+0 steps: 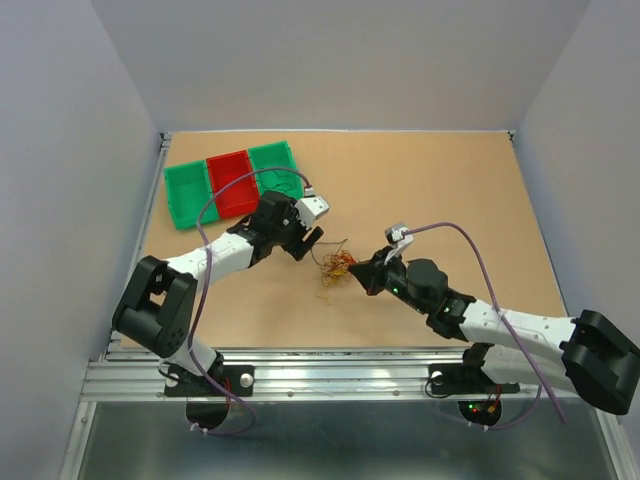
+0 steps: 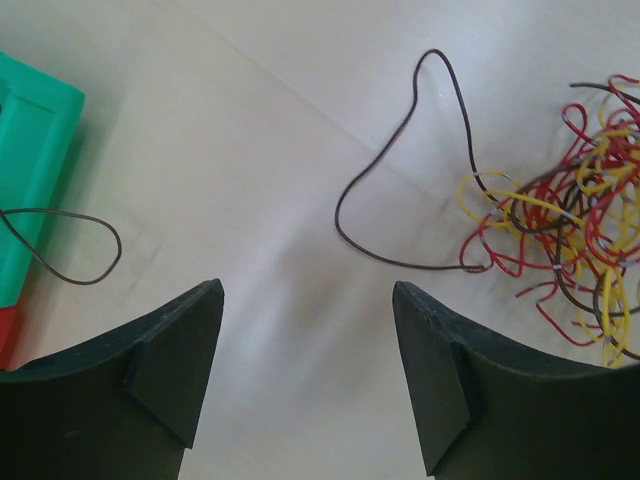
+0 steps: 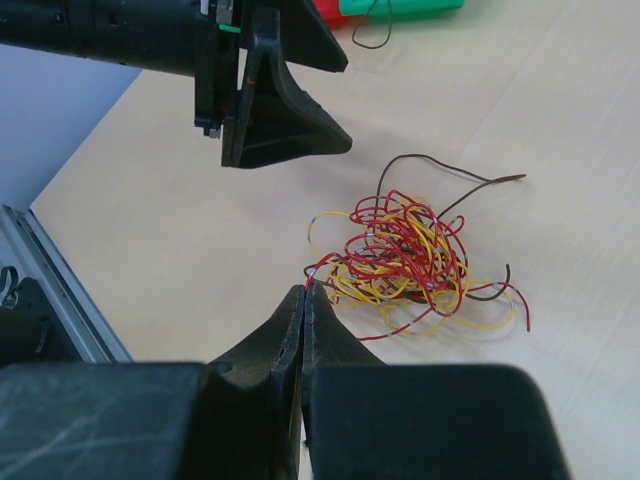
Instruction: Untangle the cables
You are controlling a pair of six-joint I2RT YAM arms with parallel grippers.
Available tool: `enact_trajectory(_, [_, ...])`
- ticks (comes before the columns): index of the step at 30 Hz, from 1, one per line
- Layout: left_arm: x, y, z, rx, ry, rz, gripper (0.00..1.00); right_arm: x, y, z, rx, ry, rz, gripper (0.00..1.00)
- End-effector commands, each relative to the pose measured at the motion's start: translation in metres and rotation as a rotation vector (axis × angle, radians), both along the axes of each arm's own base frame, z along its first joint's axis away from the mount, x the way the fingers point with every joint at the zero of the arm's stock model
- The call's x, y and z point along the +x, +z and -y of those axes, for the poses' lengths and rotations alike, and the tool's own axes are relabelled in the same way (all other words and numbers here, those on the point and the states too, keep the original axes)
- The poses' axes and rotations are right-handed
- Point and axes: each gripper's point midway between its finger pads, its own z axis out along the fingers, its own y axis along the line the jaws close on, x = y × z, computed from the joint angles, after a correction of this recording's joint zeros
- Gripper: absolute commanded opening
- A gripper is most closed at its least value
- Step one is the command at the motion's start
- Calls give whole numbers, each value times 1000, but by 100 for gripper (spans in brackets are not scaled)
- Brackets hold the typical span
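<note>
The cables (image 1: 333, 266) hang as a small curly tangle of red, yellow and dark strands above the table between the two arms. My right gripper (image 3: 305, 288) is shut, its tips pinching a red strand at the near-left edge of the tangle (image 3: 400, 255). My left gripper (image 2: 305, 285) hangs open and holds nothing, just left of the tangle (image 2: 570, 250). A dark strand (image 2: 432, 52) loops out of the clump in front of it. Another dark cable (image 2: 117, 245) trails from the green tray (image 2: 35, 150) onto the table.
A row of bins sits at the back left: a green one (image 1: 185, 190), a red one (image 1: 230, 185) and another green one (image 1: 280, 170). Thick lilac cables (image 1: 480, 250) arc over both arms. The metal rail (image 1: 330, 365) runs along the near edge.
</note>
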Motion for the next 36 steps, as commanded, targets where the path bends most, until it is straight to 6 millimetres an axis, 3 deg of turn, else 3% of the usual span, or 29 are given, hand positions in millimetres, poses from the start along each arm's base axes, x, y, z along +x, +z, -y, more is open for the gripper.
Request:
enact_trajectory(1, [23,51,16,-101,15,110,79,-1,16,4,17,-23,10,1])
enact_trajectory(6, [8,115,43,-255,-153,223,83,3,24,21,7,-110,-20,1])
enact_trajectory(8, [-6,138,63,-320,-290,236,85,4,25,32,-12,-155,-30,0])
enact_trajectory(11, [-11,151,89,-329,-399,269,85,3,26,40,-13,-181,-39,1])
enact_trajectory(13, [-5,138,101,-291,-439,290,79,0,29,43,-15,-179,-42,1])
enact_trajectory(14, [5,143,107,-297,-436,327,79,-1,34,43,-5,-178,-41,1])
enact_trajectory(15, [14,121,114,-282,-433,288,78,-4,36,44,-5,-166,-44,0])
enact_trajectory(17, [30,116,126,-282,-432,277,78,-7,40,43,2,-151,-43,1])
enact_trajectory(18, [36,84,133,-260,-433,212,84,-9,41,43,8,-145,-44,1])
enact_trajectory(19, [39,72,137,-248,-439,190,92,-11,43,43,16,-132,-43,1])
enact_trajectory(20, [38,61,142,-230,-450,169,91,-12,44,43,20,-128,-45,1])
enact_trajectory(21, [38,38,143,-201,-444,135,92,-13,43,43,22,-125,-46,1])
enact_trajectory(24, [45,4,133,-120,-361,128,92,-15,38,46,17,-132,-63,0])
enact_trajectory(26, [38,-5,131,-106,-379,105,92,-16,41,51,31,-151,-65,1])
enact_trajectory(29, [18,10,130,-141,-442,109,92,-21,45,62,60,-173,-65,1])
enact_trajectory(31, [8,7,128,-145,-472,100,92,-25,43,67,71,-180,-75,0])
enact_trajectory(34, [8,-1,129,-120,-473,92,92,-31,52,75,120,-180,-59,1])
enact_trajectory(36, [13,-4,134,-88,-442,89,84,-34,49,78,120,-182,-75,0])
